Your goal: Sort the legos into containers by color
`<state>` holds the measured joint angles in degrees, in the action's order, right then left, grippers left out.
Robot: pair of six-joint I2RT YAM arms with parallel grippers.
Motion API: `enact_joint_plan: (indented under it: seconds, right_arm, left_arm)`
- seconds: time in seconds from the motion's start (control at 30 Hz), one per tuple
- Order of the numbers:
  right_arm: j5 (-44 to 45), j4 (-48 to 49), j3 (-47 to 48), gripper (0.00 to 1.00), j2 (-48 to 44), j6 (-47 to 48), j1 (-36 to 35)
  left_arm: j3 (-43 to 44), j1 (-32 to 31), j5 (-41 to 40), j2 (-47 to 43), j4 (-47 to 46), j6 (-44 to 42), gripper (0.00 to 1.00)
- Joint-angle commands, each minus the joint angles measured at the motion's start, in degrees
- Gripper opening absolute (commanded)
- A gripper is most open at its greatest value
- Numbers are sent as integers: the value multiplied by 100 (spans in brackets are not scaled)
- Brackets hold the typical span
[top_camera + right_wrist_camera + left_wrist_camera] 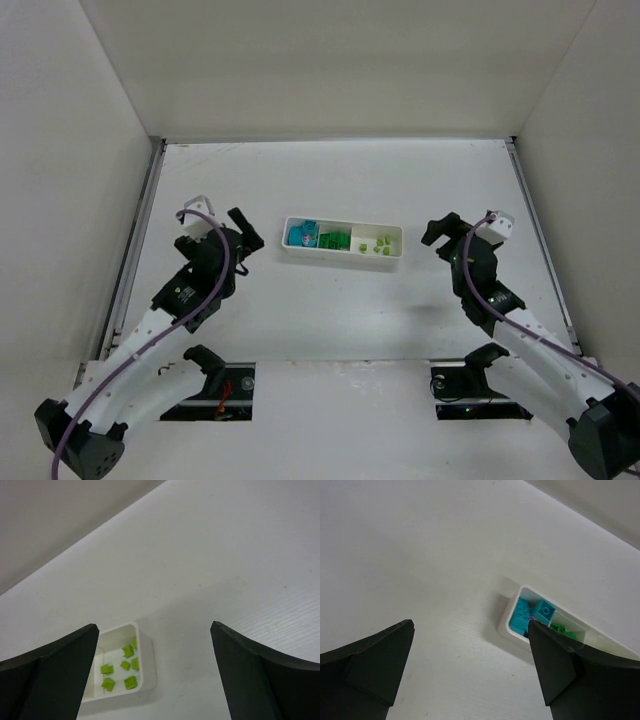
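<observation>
A long white tray (pixel 343 259) lies mid-table with three compartments. Cyan-blue legos (pixel 302 235) fill the left one, dark green legos (pixel 334 241) the middle one, pale yellow-green legos (pixel 381 245) the right one. My left gripper (pixel 246 232) is open and empty, just left of the tray; its view shows the cyan legos (pixel 530 615) and a bit of green (pixel 560 629). My right gripper (pixel 436 232) is open and empty, just right of the tray; its view shows the yellow-green legos (pixel 122 667) in the tray's end compartment (pixel 146 655).
White walls enclose the table at the back and on both sides. Metal rails (pixel 135 240) run along the left and right table edges. I see no loose bricks on the table.
</observation>
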<state>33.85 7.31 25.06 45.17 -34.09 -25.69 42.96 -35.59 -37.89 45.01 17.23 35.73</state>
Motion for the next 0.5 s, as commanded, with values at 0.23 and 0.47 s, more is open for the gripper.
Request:
enact_joint_plan:
  seconds: [0.23,0.47]
  right_arm:
    - [403,-1864,1080,100,318,-28,218]
    - [44,-1769,1010,100,-78,393,385]
  left_arm:
    - [-490,260,-219,-458,1160,699,100]
    - [-701,206,-70,-186,949,673,100]
